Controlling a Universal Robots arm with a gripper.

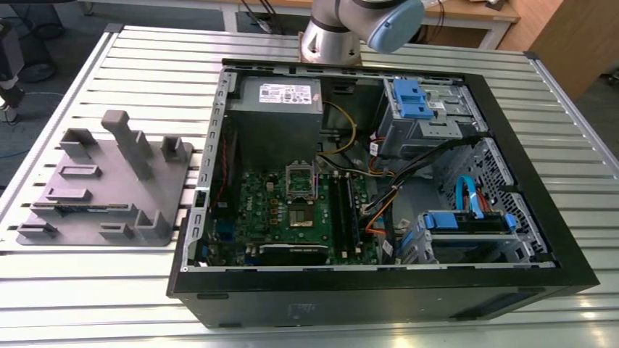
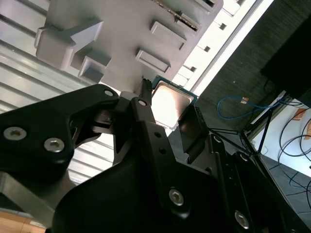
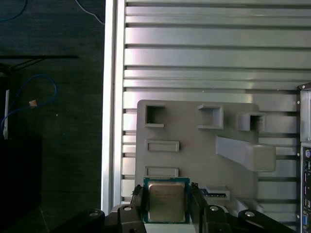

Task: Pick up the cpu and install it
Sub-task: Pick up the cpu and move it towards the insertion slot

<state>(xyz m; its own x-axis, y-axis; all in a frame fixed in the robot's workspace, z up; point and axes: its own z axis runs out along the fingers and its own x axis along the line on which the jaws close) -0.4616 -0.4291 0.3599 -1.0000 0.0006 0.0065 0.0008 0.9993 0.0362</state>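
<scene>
Hand (image 3: 167, 196) clamped on the cpu (image 3: 166, 203), fingers (image 3: 197, 204) on two opposite edges, chip flat between them above the grey holder tray (image 3: 194, 150) on the table (image 3: 204, 53), motherboard socket (image 1: 301, 181) well apart toward the exterior view's right.

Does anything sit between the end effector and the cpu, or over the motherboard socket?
Nothing visible. The black end effector flanks the small square silvery-topped cpu on two edges in the first wrist view. In the exterior view, the metal-framed socket on the green motherboard looks uncovered.
</scene>
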